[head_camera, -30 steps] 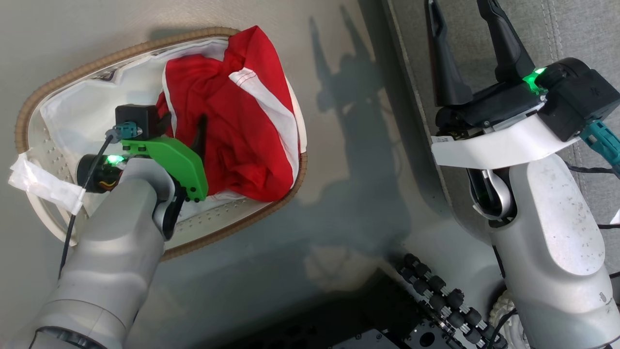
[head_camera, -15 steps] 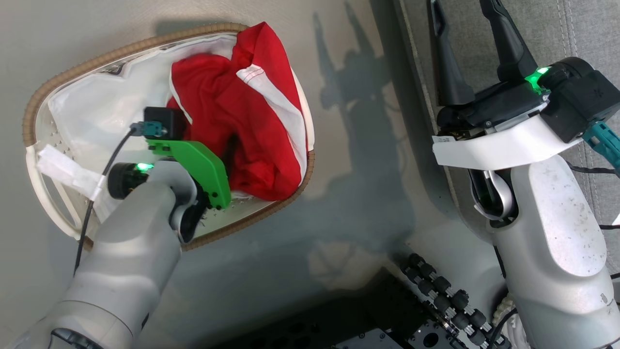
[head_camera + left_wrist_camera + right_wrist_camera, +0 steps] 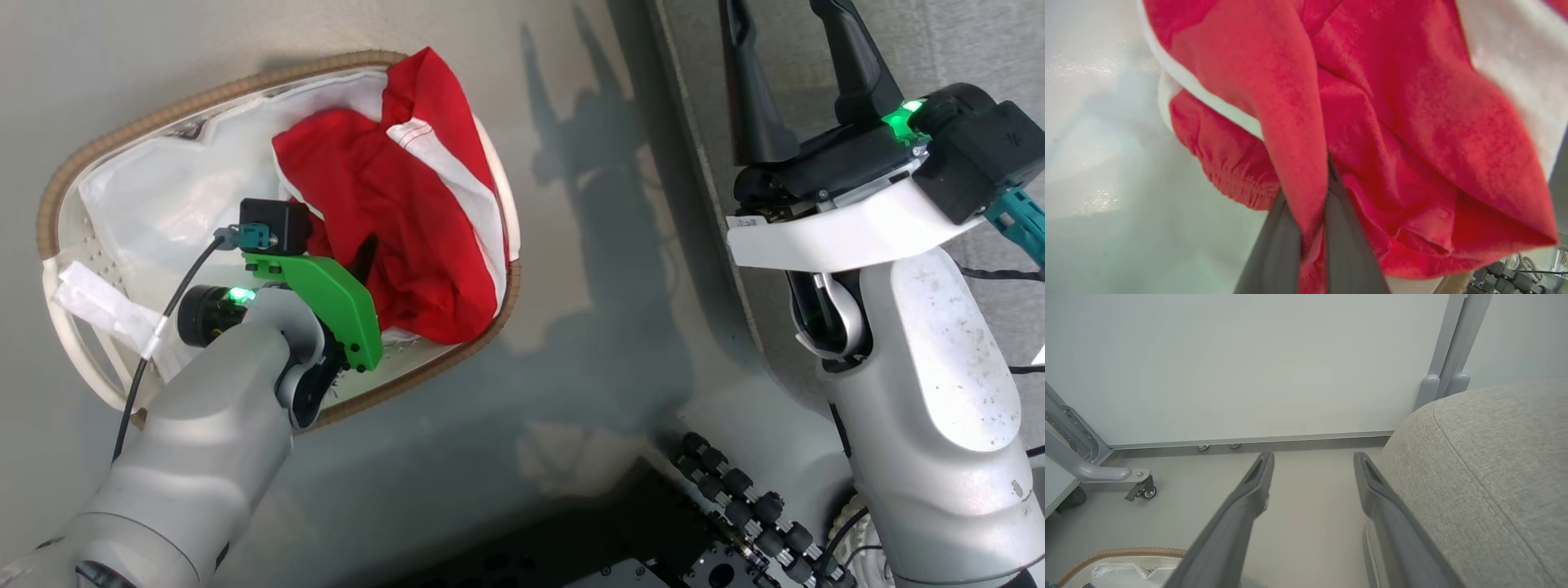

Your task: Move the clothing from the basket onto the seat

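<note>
The red clothing [image 3: 408,212] with white panels lies bunched in the right half of the oval basket [image 3: 106,143], over its white liner [image 3: 155,204]. My left gripper [image 3: 363,260] reaches down into the basket. In the left wrist view its two fingers [image 3: 1347,245] are pressed together on a fold of the red clothing [image 3: 1392,143], so my left gripper [image 3: 1312,208] is shut on the fabric. My right gripper [image 3: 804,49] hangs open and empty over the edge of the grey seat [image 3: 971,49]. The right wrist view shows my right gripper [image 3: 1312,457] beside the seat [image 3: 1494,465].
Bare grey floor [image 3: 588,269] separates the basket from the seat. My wheeled base [image 3: 735,506] with black rollers sits at the bottom. In the right wrist view a pale wall panel [image 3: 1249,363] stands ahead, with a caster foot [image 3: 1141,488] at left and the basket rim [image 3: 1122,553] below.
My left gripper pushed further into the red clothing and then closed on a fold of it. The right arm stayed where it was, open. The head camera shifted slightly.
</note>
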### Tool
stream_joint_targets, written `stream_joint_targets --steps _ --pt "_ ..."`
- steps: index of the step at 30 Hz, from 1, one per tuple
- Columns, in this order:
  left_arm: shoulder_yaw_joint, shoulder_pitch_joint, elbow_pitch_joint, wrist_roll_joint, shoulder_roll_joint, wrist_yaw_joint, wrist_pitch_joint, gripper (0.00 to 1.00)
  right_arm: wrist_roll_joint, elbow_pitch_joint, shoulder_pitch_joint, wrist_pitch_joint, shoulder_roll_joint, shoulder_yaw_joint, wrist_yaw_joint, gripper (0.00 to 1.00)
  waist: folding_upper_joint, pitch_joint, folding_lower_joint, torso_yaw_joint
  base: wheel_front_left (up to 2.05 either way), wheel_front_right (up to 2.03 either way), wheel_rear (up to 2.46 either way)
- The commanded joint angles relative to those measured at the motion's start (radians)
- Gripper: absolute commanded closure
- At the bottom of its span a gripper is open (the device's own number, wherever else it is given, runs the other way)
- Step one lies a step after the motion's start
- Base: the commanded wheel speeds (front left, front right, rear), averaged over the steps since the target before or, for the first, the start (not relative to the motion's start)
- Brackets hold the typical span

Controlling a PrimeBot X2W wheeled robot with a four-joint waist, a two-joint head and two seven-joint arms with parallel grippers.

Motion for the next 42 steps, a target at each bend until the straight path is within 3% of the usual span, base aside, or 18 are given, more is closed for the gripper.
stream_joint_targets --steps 1,16,26,42 --pt "-0.013 -0.001 -0.007 -0.014 0.008 -0.002 -0.015 1.0 0.011 0.009 -0.005 0.0 -0.003 0.003 -0.001 0.0 0.0 -0.031 -0.0001 -0.009 0.0 0.0 0.0" --pt "-0.125 0.076 -0.06 -0.124 -0.003 -0.002 -0.138 1.0 -0.023 0.11 0.054 0.0 -0.003 0.002 -0.001 0.0 0.0 -0.252 -0.0001 0.051 0.0 0.0 0.0" --pt "-0.153 0.138 -0.113 -0.126 -0.013 -0.002 -0.176 1.0 -0.048 0.194 0.132 0.0 -0.004 0.0 -0.001 0.0 0.0 -0.431 -0.0001 0.114 0.0 0.0 0.0" --pt "0.087 0.286 -0.264 0.087 -0.03 -0.002 -0.175 1.0 -0.072 0.275 0.273 0.0 -0.004 -0.027 -0.001 0.0 0.0 -0.657 -0.0001 0.202 0.0 0.0 0.0"
